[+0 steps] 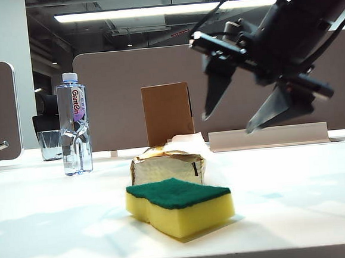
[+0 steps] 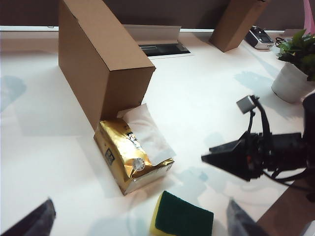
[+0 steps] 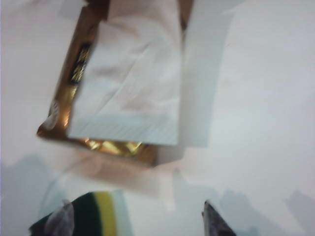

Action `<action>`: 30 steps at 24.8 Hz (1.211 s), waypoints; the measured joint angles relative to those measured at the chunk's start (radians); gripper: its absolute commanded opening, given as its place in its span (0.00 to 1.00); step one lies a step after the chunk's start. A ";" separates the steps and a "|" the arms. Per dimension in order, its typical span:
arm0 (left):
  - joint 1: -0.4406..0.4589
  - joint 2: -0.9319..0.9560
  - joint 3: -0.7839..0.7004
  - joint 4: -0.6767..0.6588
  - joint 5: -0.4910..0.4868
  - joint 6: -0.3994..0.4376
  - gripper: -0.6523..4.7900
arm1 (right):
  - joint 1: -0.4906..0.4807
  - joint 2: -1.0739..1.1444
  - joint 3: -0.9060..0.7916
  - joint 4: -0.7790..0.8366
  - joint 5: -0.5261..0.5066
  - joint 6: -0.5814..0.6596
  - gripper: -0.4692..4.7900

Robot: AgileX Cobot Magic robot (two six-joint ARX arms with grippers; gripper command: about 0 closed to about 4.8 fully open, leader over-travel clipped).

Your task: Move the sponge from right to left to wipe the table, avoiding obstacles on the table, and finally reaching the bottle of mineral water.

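Observation:
The yellow sponge [image 1: 178, 206], green layer up, lies on the white table [image 1: 54, 222] near its front edge. Close behind it is the gold-trimmed tissue pack [image 1: 166, 166], and behind that the upright cardboard box [image 1: 167, 112]. The water bottle [image 1: 74, 125] stands at the far left. My right gripper [image 1: 229, 123] hangs open in the air, above and to the right of the sponge; its wrist view shows the sponge [image 3: 93, 216] beside one finger and the tissue pack [image 3: 128, 78] beyond. My left gripper [image 2: 138, 226] is open and empty, looking down on the sponge [image 2: 187, 216], the pack [image 2: 130, 155] and the box [image 2: 103, 59].
A glass [image 1: 50, 144] stands behind the bottle. Brown partition panels [image 1: 110, 98] run along the back. A potted plant [image 2: 295, 73] and a second cardboard box [image 2: 241, 24] stand on the far side. The right arm [image 2: 275, 152] shows in the left wrist view.

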 measured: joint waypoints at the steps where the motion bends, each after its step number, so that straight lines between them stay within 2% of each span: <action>1: 0.000 0.000 0.000 0.000 0.000 0.000 1.00 | -0.034 -0.004 0.036 -0.044 0.000 -0.040 0.73; 10: 0.000 0.000 0.000 0.000 0.000 0.000 1.00 | -0.186 -0.006 0.227 -0.183 -0.002 -0.238 0.73; 17: 0.000 0.000 0.000 -0.007 0.000 0.000 1.00 | -0.348 -0.034 0.268 -0.250 -0.007 -0.334 0.73; 25: 0.000 0.000 0.000 -0.014 0.000 0.000 1.00 | -0.543 -0.105 0.269 -0.302 -0.085 -0.404 0.72; 30: 0.000 0.000 0.000 -0.015 0.000 0.000 1.00 | -0.679 -0.192 0.271 -0.403 -0.190 -0.425 0.72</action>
